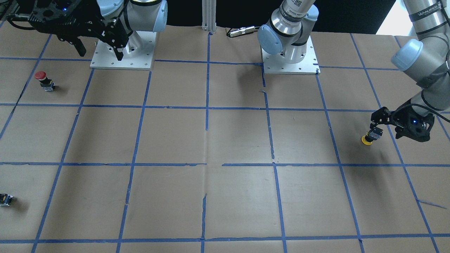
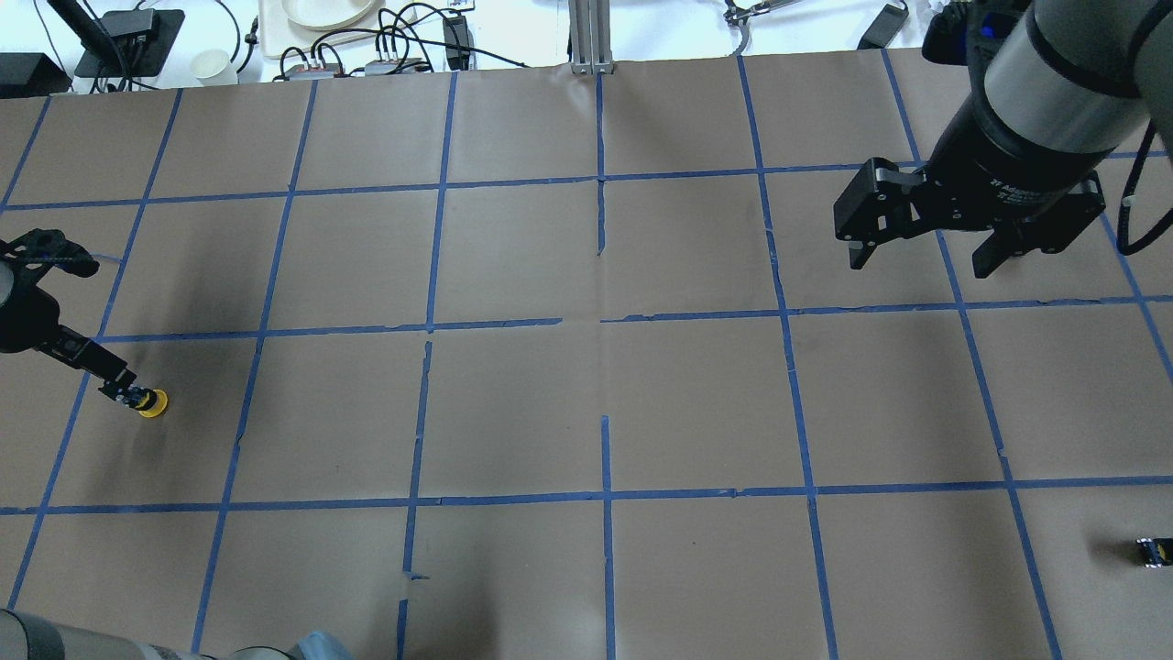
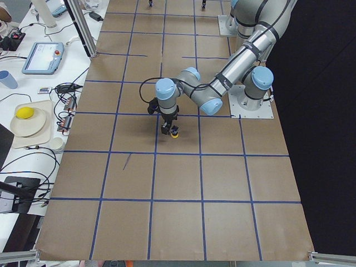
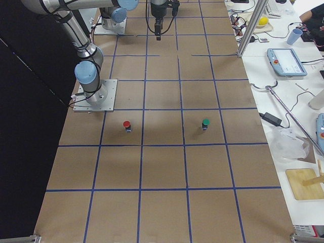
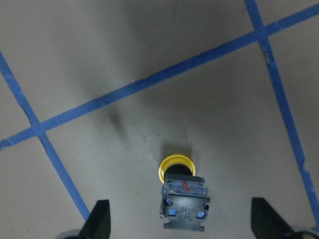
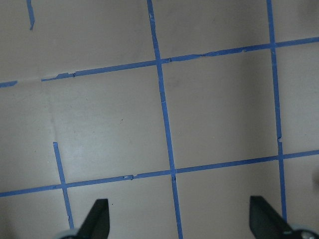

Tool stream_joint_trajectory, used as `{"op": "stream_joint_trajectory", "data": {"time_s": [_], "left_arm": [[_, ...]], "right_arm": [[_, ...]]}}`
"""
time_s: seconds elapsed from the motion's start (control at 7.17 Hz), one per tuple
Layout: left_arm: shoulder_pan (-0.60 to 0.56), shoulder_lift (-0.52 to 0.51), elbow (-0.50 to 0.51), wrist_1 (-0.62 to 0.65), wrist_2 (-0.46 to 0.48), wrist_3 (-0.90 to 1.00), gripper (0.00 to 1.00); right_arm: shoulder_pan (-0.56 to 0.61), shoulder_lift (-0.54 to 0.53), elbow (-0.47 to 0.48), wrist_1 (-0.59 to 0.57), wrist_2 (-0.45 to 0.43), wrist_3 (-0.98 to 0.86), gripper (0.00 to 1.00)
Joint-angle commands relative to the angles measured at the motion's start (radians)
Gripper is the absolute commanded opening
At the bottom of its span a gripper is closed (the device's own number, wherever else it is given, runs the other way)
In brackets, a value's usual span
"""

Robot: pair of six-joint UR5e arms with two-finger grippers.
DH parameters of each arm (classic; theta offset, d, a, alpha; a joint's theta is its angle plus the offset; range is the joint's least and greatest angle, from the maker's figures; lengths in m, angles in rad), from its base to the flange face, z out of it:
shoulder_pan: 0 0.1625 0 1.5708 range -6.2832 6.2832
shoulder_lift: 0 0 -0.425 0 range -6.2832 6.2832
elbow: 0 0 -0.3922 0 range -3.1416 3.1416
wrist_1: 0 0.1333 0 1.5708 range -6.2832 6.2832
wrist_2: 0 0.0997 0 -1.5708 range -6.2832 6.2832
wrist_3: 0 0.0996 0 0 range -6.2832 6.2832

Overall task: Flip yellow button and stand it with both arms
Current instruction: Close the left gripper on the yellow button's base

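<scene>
Yellow button point(image 1: 370, 137): on the brown paper at the table's left end, inside one blue-tape square. Round yellow mushroom cap low against the paper, boxy grey-black base raised toward the left gripper point(image 5: 180, 201). Blurred red print across the base's top face, not readable; two small blue terminals below it.

Left gripper: black fingers point(image 5: 99, 219) wide apart, one on each side of the button, touching neither side.

Right gripper point(image 2: 924, 264): raised over the table's right half, well apart from the button. Fingers apart, nothing between.

Left arm sleeve: white lettering beginning "WAN", the rest unclear. Right wrist: small white print, not readable.

Table point(image 2: 513, 412): matte brown paper, creased and torn in places, gridded with blue tape.

Red button point(image 1: 41, 78) and green button point(image 4: 205, 123): upright on the right half.
</scene>
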Motion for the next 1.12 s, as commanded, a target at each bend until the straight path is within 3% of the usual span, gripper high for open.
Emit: {"op": "stream_joint_trajectory", "data": {"time_s": [0.0, 0.28, 0.7, 0.98], "left_arm": [[0.011, -0.002, -0.064, 0.074, 0.001, 0.048, 0.99], [0.008, 0.010, -0.145, 0.221, -0.002, 0.054, 0.99], [0.005, 0.010, -0.142, 0.231, -0.005, 0.057, 0.97], [0.005, 0.011, -0.141, 0.231, -0.005, 0.056, 0.74]], "right_arm": [[-0.001, -0.001, 0.000, -0.001, -0.001, -0.001, 1.00], [-0.001, -0.001, 0.000, -0.001, -0.001, -0.001, 1.00], [0.001, -0.003, 0.000, -0.001, -0.001, 0.007, 1.00], [-0.001, -0.001, 0.000, -0.002, 0.000, 0.007, 1.00]]}}
